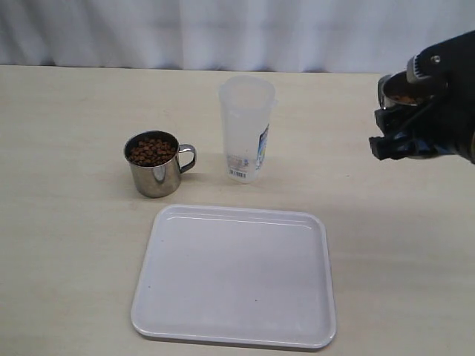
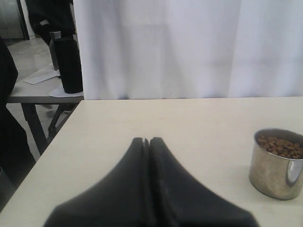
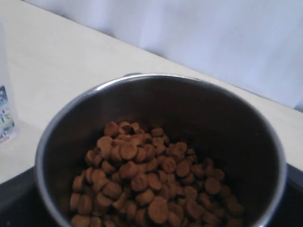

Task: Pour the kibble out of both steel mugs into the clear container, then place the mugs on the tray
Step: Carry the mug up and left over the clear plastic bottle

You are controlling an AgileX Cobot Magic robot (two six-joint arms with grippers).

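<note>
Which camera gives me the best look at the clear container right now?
The exterior view: the clear container stands whole and upright there, open rim to labelled base. The right wrist view catches only a sliver of its labelled wall at the frame edge; the left wrist view does not show it.

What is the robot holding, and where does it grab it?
The right gripper holds a steel mug of kibble, apparently by its sides; the left gripper holds nothing.
</note>
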